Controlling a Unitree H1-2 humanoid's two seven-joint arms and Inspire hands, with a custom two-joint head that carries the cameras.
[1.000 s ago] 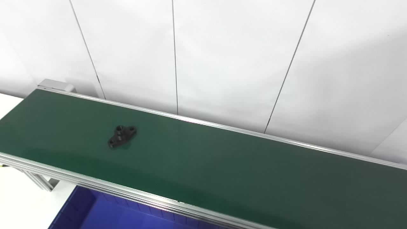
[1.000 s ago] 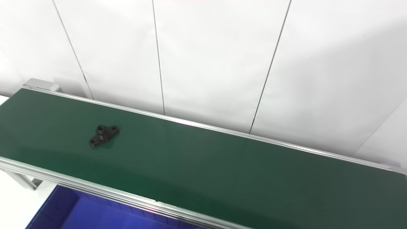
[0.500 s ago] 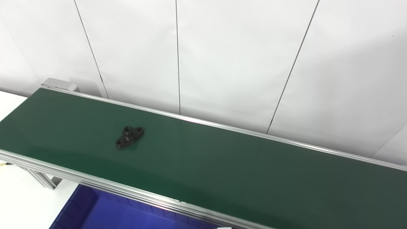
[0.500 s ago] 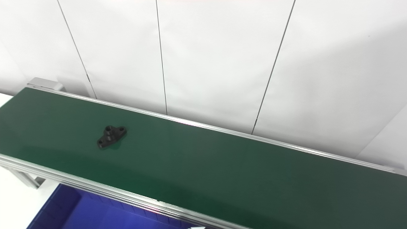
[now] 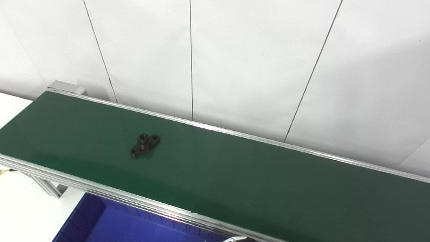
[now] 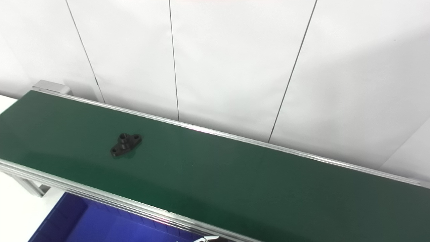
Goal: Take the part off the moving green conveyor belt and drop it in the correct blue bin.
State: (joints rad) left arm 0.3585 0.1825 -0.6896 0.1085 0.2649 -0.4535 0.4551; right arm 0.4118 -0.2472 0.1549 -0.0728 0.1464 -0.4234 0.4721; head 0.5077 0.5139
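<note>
Lying mid-belt point(image 5: 235, 174): black part point(image 5: 145, 146); hand sliver point(image 5: 240, 239) bottom edge, well apart, grip unreadable.

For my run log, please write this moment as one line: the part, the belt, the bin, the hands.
part: black, flat on belt, untouched | belt: green | bin: blue, below near rail | hands: only a sliver at the bottom edge, state unclear

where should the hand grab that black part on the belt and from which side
Probably from above, pinching across the narrow waist of the black part at its raised central boss. It lies flat on the green belt, a long flange with a holed ear at each end, so its short width suits the fingers better. Nothing crowds it.
</note>
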